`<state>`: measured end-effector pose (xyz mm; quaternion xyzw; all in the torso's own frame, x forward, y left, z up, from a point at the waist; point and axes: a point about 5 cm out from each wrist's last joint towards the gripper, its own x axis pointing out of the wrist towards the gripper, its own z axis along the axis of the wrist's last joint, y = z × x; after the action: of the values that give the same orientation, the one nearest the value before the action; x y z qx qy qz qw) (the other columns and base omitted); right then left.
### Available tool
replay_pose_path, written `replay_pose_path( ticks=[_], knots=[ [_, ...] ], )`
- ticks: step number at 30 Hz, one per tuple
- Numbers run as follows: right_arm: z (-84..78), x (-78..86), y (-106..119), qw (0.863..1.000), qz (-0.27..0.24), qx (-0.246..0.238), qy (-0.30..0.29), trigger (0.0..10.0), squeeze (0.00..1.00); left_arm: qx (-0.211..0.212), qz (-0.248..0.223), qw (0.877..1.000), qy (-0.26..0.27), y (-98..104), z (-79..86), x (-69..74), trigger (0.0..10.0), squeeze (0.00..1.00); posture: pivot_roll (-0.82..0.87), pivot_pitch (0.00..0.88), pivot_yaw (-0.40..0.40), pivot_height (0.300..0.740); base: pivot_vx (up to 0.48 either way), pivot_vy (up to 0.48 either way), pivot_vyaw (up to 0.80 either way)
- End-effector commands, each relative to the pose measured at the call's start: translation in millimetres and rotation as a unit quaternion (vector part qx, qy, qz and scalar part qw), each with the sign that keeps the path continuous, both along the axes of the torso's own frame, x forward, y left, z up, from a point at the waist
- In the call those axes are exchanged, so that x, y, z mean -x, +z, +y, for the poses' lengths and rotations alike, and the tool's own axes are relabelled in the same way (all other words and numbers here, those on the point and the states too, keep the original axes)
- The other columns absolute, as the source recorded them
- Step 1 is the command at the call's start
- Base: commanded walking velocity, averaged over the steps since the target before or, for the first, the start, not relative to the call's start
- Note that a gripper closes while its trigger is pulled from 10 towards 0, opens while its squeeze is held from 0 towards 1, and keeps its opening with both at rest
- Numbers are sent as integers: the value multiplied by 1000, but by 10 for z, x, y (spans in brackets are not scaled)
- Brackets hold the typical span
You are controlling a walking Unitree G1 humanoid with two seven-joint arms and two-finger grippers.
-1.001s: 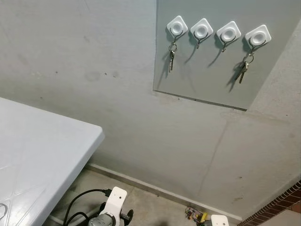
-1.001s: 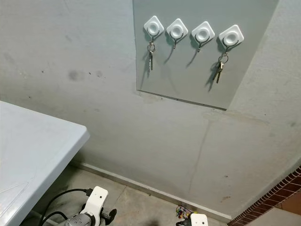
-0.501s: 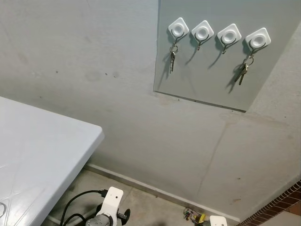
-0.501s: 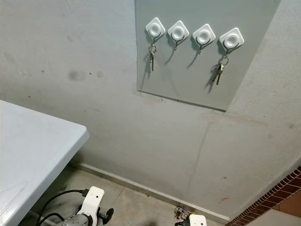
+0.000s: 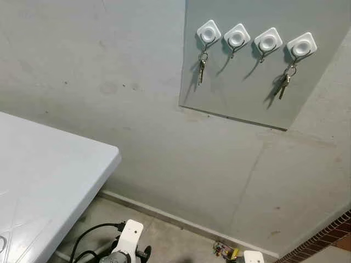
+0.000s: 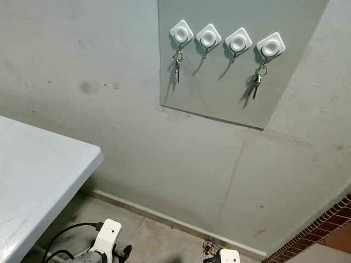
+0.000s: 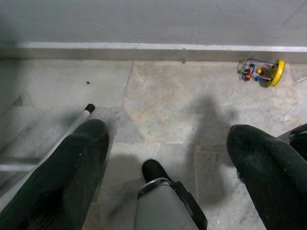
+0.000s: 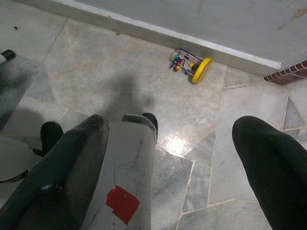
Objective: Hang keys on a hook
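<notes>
1. Four white hooks (image 5: 249, 39) sit in a row on a grey panel (image 5: 241, 93) on the wall.
2. One set of keys (image 5: 201, 66) hangs from the leftmost hook, another set (image 5: 283, 83) from the rightmost; the two middle hooks are bare.
3. The left gripper (image 7: 168, 158) hangs low over the tiled floor (image 7: 182, 100), fingers spread and holding nothing.
4. The right gripper (image 8: 177, 167) hangs likewise, released and empty.
5. A small colourful toy (image 8: 191, 64) lies by the skirting.
6. A white table (image 5: 44, 181) stands at left.

A white plastic wrist housing (image 5: 130, 235) carries a looped black cable (image 5: 88, 236). Thick, rounded matte-black fingers (image 7: 72, 177) flank a silver-grey leg (image 8: 125, 177) marked with a small red sticker (image 8: 122, 203).
</notes>
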<state>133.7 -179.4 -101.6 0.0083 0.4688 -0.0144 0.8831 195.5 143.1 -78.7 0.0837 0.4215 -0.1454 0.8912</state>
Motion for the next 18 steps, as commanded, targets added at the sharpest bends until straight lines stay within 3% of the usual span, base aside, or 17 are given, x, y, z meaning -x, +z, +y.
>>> replay_pose_path(
  ticks=[1, 18],
  knots=[
    [44, 103, -46, 1000, 26, -7, 5, 10000, 0, -7, -1, 1000, -3, 0, 27, 0, 10000, 0, -55, 0, -16, 711, 0, 0, 0],
    [26, 100, -42, 1000, 24, -6, 3, 10000, 0, -3, 0, 1000, 2, 1, 15, -4, 10000, 0, -63, 0, -17, 711, 0, 0, 0]
  ],
)
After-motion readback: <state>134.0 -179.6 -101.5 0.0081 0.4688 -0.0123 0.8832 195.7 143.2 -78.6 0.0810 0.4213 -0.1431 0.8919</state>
